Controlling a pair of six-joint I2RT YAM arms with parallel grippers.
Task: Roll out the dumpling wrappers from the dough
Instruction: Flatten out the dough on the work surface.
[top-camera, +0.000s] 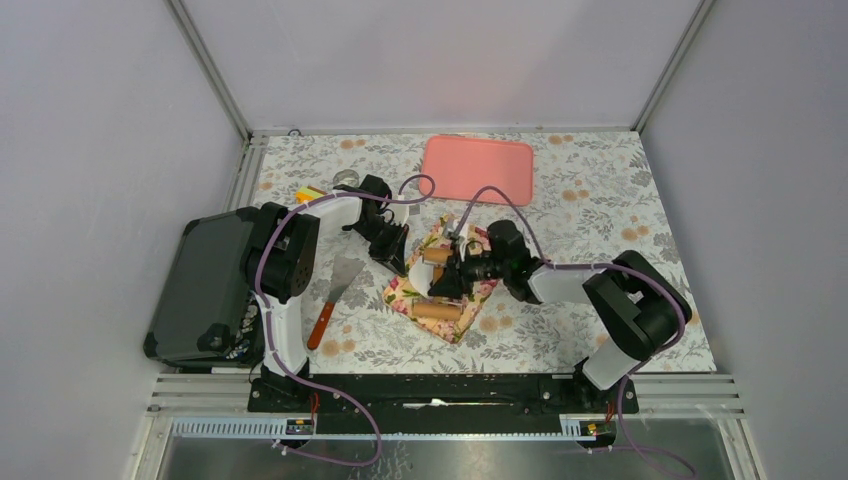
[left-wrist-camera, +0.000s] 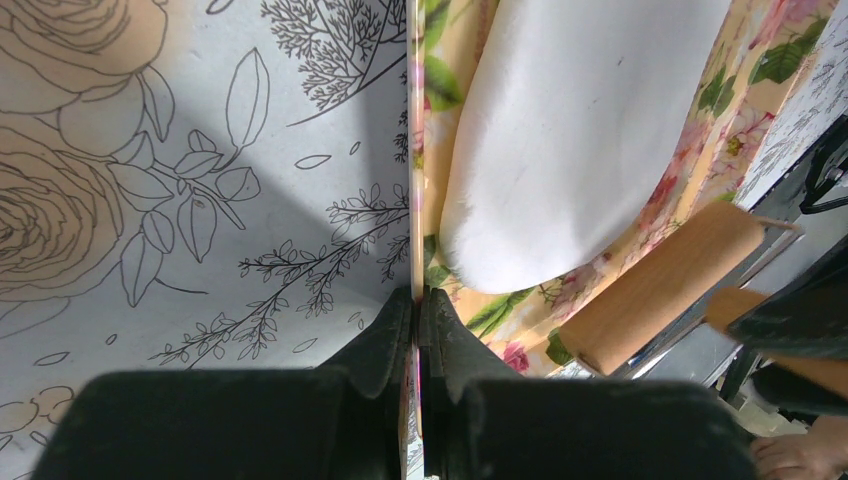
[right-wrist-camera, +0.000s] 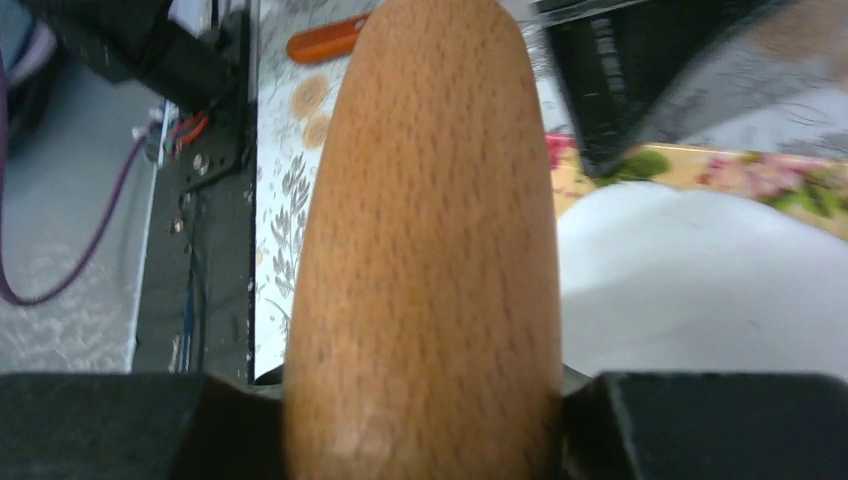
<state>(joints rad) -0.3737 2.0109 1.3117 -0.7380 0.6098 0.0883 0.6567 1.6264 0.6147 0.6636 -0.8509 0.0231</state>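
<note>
The dough (left-wrist-camera: 580, 130) is a smooth white flattened sheet lying on a yellow floral mat (top-camera: 470, 300) in the middle of the table. In the left wrist view my left gripper (left-wrist-camera: 415, 295) is shut on the thin edge of that mat (left-wrist-camera: 414, 200), just beside the dough. My right gripper (right-wrist-camera: 425, 400) is shut around the brown wooden rolling pin (right-wrist-camera: 430, 230), which is held over the mat (right-wrist-camera: 790, 170) next to the dough (right-wrist-camera: 700, 280). From above, the pin (top-camera: 437, 311) runs left to right, with my right gripper (top-camera: 455, 275) at its middle. No dumpling wrappers are in view.
A pink tray (top-camera: 478, 168) lies at the back of the table. A scraper with an orange handle (top-camera: 335, 295) rests left of the mat, near a black case (top-camera: 200, 290) at the left edge. A small metal ring (top-camera: 347, 180) and a yellow item (top-camera: 310, 193) sit back left.
</note>
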